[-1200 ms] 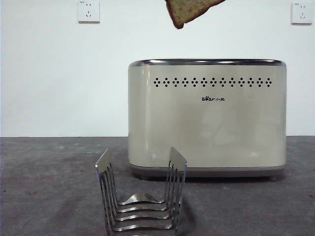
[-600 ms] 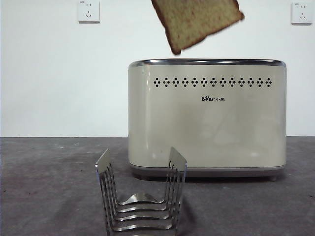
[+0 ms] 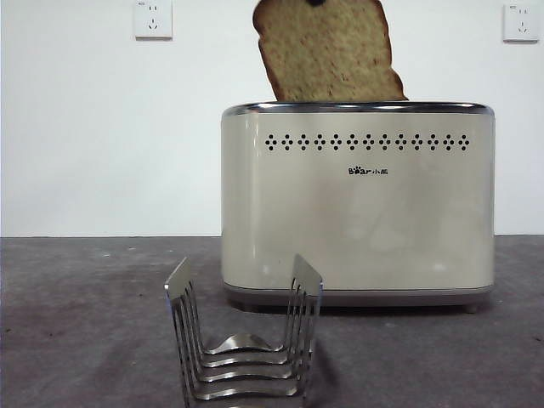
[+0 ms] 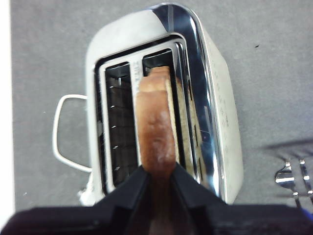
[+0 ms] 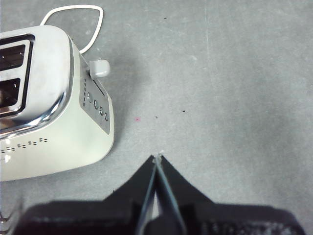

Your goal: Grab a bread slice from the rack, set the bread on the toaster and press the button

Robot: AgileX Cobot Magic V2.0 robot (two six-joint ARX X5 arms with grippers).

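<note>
Left claw (image 4: 157, 177) clamped on the crust edge of the slice of bread (image 3: 329, 53), jaws pressed to both faces. Slice stands nearly upright, slightly tilted, its lower edge at the chrome rim of the toaster (image 3: 357, 221); rounded top runs out of the front view. From the left wrist, the slice sits over the slot nearer the vent-hole side; how far it has entered that slot cannot be told. The other slot shows open, with its wire grid visible. Rack (image 3: 245, 340) stands on the grey tabletop (image 3: 85, 323) in front of the toaster, apart from it, holding nothing. Right claw (image 5: 157, 164) hangs above bare tabletop beside the toaster's control end, jaws together, gripping nothing. Lever knob (image 5: 99, 68) and a row of small buttons (image 5: 96, 106) show on that end. White cord (image 5: 73, 14) loops behind the toaster.
</note>
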